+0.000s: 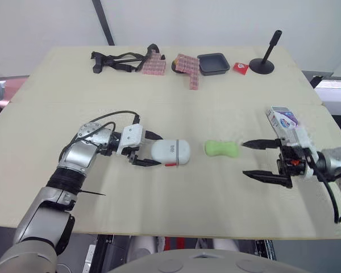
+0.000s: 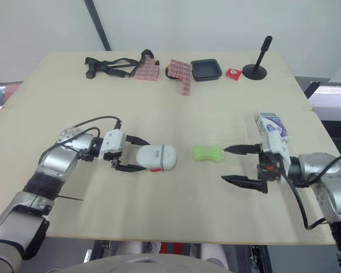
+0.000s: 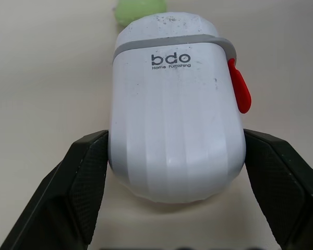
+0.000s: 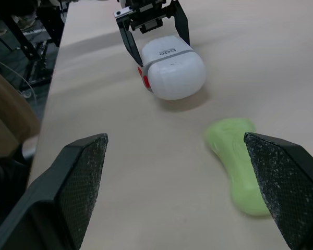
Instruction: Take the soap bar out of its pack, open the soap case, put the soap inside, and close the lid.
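Observation:
The white soap case [image 1: 171, 152], lid shut and red latch toward me, lies on its side on the table's left-middle. My left gripper [image 1: 150, 150] is shut on its left end, and both black fingers [image 3: 88, 177] press its sides. The bare green soap bar [image 1: 222, 149] lies just right of the case, apart from it. My right gripper [image 1: 245, 159] is open further right, level with the soap, with nothing between its fingers [image 4: 83, 177]. The soap bar [image 4: 240, 166] lies ahead of that gripper. The soap pack [image 1: 282, 119], white and purple, lies behind my right wrist.
Along the far edge of the wooden table [image 1: 176, 210] lie a black strap [image 1: 116, 60], two pink patterned pieces [image 1: 187, 68], a black tray [image 1: 213, 63], a small red item [image 1: 241, 68] and a black stand [image 1: 264, 62]. The table's right edge is close to my right arm.

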Controlling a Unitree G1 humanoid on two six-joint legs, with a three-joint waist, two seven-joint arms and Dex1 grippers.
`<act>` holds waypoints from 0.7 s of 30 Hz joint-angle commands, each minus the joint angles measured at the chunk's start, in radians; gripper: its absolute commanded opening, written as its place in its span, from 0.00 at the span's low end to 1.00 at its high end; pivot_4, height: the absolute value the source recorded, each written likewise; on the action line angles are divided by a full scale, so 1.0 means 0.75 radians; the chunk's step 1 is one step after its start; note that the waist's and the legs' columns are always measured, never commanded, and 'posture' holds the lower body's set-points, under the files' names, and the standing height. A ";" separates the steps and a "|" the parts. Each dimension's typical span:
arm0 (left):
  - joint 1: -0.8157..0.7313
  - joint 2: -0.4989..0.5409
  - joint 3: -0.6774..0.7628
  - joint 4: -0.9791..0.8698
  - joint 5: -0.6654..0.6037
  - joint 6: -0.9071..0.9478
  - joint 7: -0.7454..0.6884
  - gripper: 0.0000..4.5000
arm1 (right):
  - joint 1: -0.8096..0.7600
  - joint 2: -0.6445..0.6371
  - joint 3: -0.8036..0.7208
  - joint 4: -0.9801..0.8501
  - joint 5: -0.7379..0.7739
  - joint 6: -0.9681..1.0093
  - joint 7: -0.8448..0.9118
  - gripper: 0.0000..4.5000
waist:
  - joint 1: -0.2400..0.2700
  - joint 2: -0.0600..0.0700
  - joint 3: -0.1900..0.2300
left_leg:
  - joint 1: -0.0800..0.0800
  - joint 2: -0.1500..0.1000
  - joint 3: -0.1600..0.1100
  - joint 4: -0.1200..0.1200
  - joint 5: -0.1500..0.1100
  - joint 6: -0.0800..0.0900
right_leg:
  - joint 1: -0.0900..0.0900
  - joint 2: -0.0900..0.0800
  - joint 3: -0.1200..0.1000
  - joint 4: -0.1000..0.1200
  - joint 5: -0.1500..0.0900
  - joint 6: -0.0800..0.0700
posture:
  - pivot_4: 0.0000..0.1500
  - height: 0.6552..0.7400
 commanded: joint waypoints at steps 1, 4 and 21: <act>0.026 0.017 0.069 -0.118 -0.068 -0.021 0.028 0.77 | -0.054 -0.060 0.011 -0.122 0.153 0.342 -0.141 1.00 | 0.005 0.000 0.000 | 0.000 0.000 0.000 0.000 0.000 0.000 | 0.000 0.000 0.000 0.000 0.000 0.000 | 1.00 1.00; 0.050 0.011 0.090 -0.181 -0.085 -0.038 0.056 0.77 | -0.120 -0.074 0.012 -0.172 0.286 0.610 -0.270 1.00 | 0.012 0.000 0.000 | 0.000 0.000 0.000 0.000 0.004 -0.006 | 0.000 0.001 0.000 -0.001 0.000 0.000 | 1.00 1.00; 0.250 -0.042 0.104 -0.476 -0.025 -0.267 0.330 0.77 | -0.588 0.280 -0.010 0.071 1.203 1.326 -1.368 1.00 | 0.053 0.000 0.000 | 0.003 0.006 0.012 -0.004 0.007 -0.016 | 0.000 0.009 0.008 -0.002 0.001 0.001 | 1.00 1.00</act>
